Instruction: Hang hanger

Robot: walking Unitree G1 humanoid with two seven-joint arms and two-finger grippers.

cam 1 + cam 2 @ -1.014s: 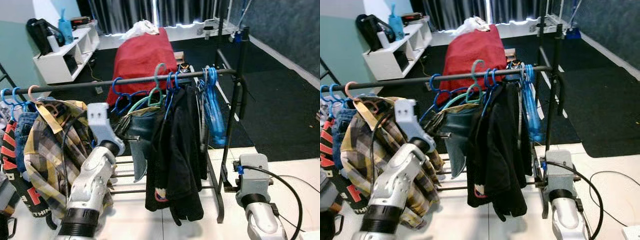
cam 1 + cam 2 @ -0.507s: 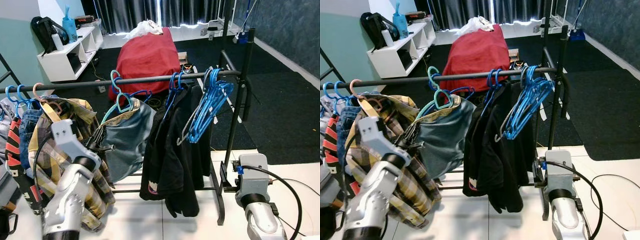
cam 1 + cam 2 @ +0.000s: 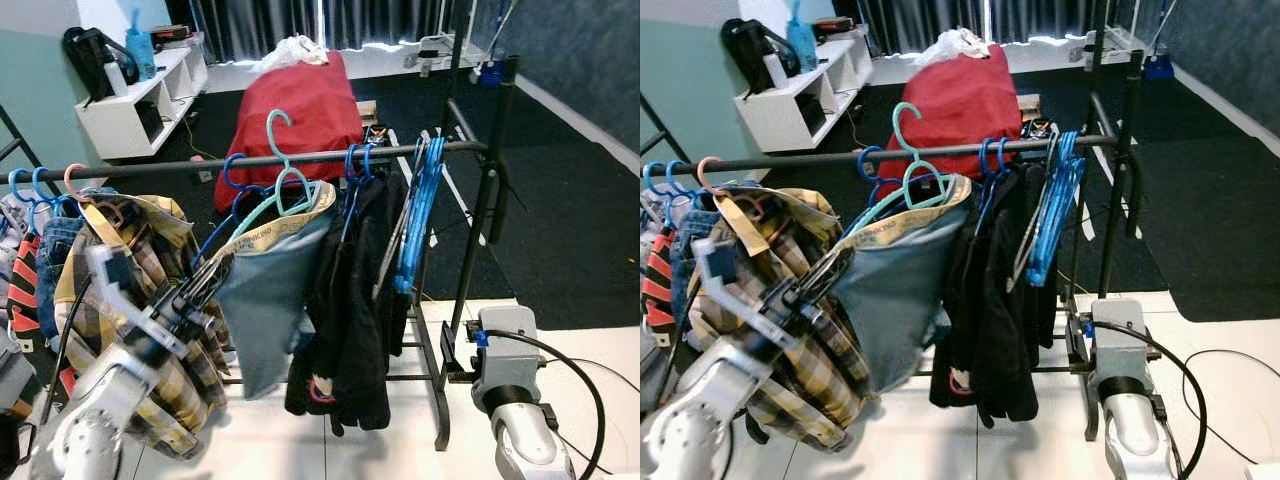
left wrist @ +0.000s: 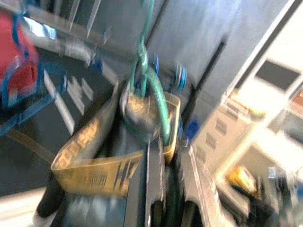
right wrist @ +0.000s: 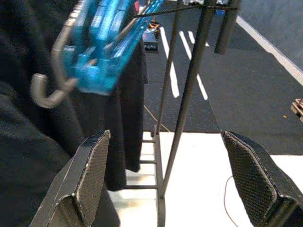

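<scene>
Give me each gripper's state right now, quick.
Left gripper: shut on the blue-grey garment on the teal hanger.
Right gripper: open, holding nothing, low beside the rack.

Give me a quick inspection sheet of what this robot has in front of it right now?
Surface: white tiled floor.
Job's things: teal hanger carrying a grey-blue garment, its hook raised above the rail, not yet hung.
Clutter: plaid shirt, black clothes, bunch of blue hangers.
Grippers: left pincer shut on the garment; right pincer open, idle.
Cables: black cable at the right arm.
Surroundings: red cover, white shelf.
</scene>
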